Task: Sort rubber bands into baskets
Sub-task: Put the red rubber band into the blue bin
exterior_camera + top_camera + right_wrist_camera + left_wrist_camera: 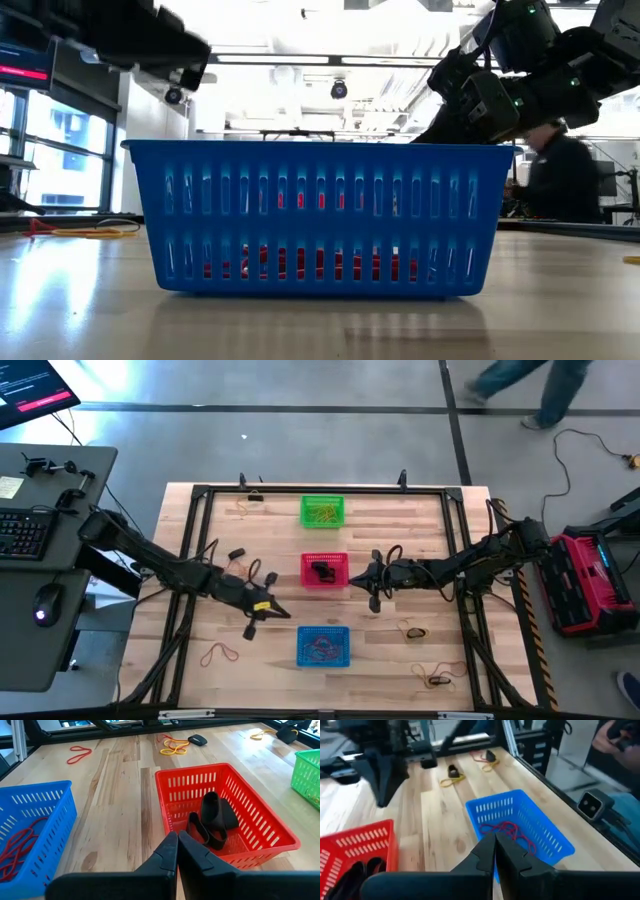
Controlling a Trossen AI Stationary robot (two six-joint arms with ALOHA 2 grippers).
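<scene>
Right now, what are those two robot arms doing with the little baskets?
They are sorting rubber bands by colour. Red bands lie in the blue basket, black ones in the red basket, yellow ones in the green basket. Both end effectors are shut and empty: the left beside the blue basket, the right beside the red. Some loose bands remain on the table.

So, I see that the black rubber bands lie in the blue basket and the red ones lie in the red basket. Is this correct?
Not quite. The black rubber bands lie in the red basket, as the right wrist view shows. The blue basket holds the red rubber bands, seen in the left wrist view, so the two colours are swapped in your statement.
</scene>
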